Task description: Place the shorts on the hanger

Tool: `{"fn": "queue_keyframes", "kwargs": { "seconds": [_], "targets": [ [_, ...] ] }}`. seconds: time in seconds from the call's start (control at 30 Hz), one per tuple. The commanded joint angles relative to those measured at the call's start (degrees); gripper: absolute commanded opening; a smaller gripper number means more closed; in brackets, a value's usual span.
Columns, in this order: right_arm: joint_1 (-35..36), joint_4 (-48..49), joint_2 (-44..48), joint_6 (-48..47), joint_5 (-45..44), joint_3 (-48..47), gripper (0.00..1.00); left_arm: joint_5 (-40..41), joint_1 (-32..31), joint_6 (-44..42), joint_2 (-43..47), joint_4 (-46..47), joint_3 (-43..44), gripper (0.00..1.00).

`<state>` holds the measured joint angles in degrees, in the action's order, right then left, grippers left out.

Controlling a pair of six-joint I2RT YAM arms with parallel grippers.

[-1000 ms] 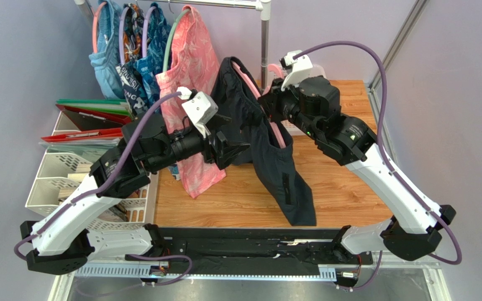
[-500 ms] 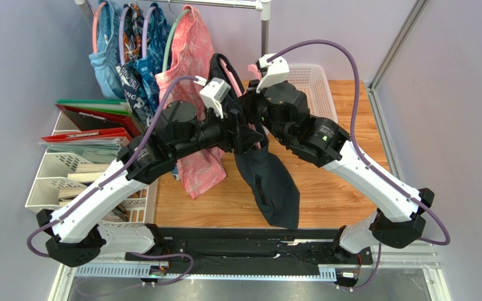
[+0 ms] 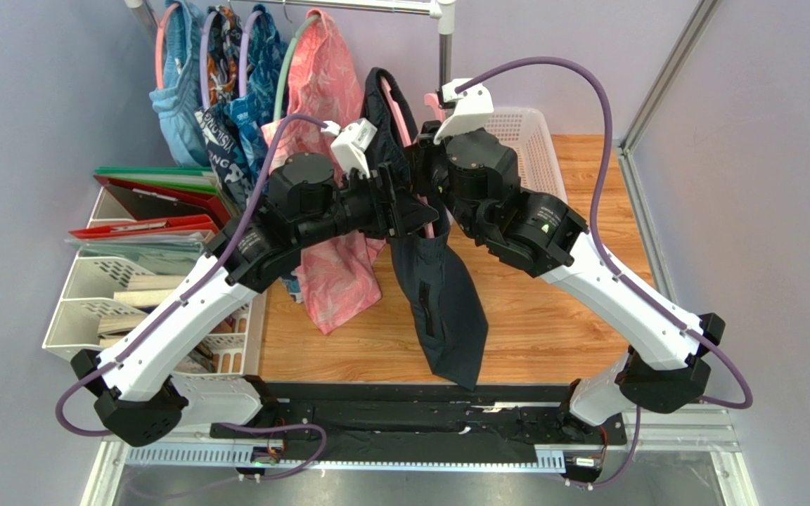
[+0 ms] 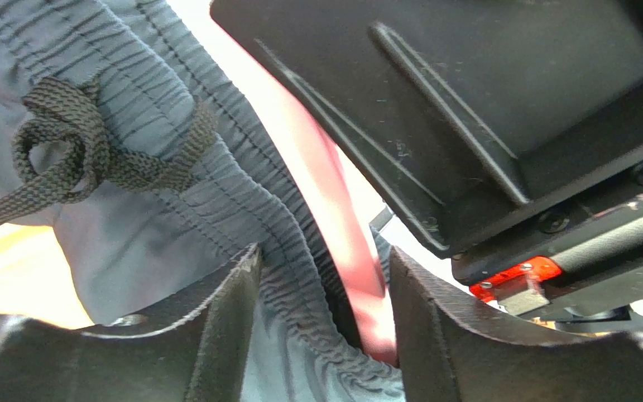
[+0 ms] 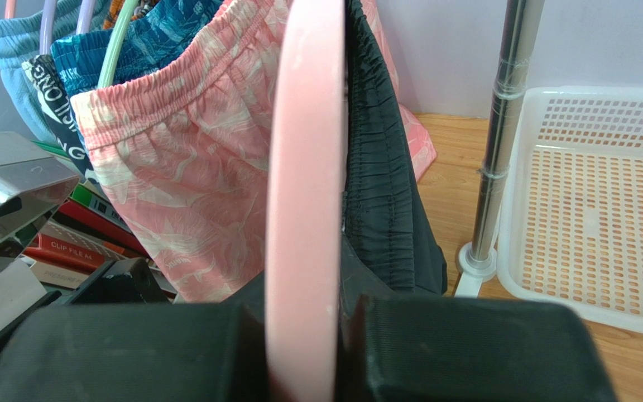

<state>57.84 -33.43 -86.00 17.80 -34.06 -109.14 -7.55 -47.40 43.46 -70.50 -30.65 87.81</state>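
**Right arm.** Your right gripper (image 5: 304, 335) is closed narrowly on the bar of the pink hanger (image 5: 304, 167), which rises straight up from between its fingers (image 5: 467, 352). The black shorts (image 5: 379, 193) are draped over that bar, just right of the gripper in the right wrist view. Their legs hang below both grippers toward the table (image 3: 525, 327).

**Left arm.** Your left gripper (image 4: 325, 268) is partly closed, with the gathered waistband and the hanger bar both between its fingers (image 4: 216, 335). The knotted drawstring (image 4: 73, 151) lies up and left of them.

**Background.** A pink leaf-print garment (image 5: 191, 167) hangs beyond the right gripper, to its left.
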Motion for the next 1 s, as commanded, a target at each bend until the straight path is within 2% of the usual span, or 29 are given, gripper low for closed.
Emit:
{"fn": "queue_keyframes", "kwargs": {
  "seconds": [0.0, 0.13, 0.43, 0.8, 0.97],
  "targets": [
    [0.8, 6.6, -0.7, 1.2, -0.7, -3.0, 0.0, -2.4, 0.0, 0.1, 1.1, 4.1, 1.8, 0.6],
    [0.8, 6.4, -0.8, 1.9, -0.1, -2.9, 0.0, -2.3, 0.0, -1.0, 1.8, 4.6, 2.2, 0.57],
    [0.7, 7.2, 0.5, 0.9, -2.1, 0.1, 0.0, -1.4, 0.0, -7.5, 5.5, 5.9, 0.9, 0.58],
    [0.7, 7.2, -1.1, 2.2, -1.5, -3.7, 0.0, -5.4, 0.7, -0.8, 1.4, 7.1, 0.0, 0.57],
    [0.7, 7.2, 0.1, 1.3, -2.8, -2.1, 0.0, -2.9, 1.3, -0.7, 2.8, 4.8, -1.0, 0.58]
  ]
}}
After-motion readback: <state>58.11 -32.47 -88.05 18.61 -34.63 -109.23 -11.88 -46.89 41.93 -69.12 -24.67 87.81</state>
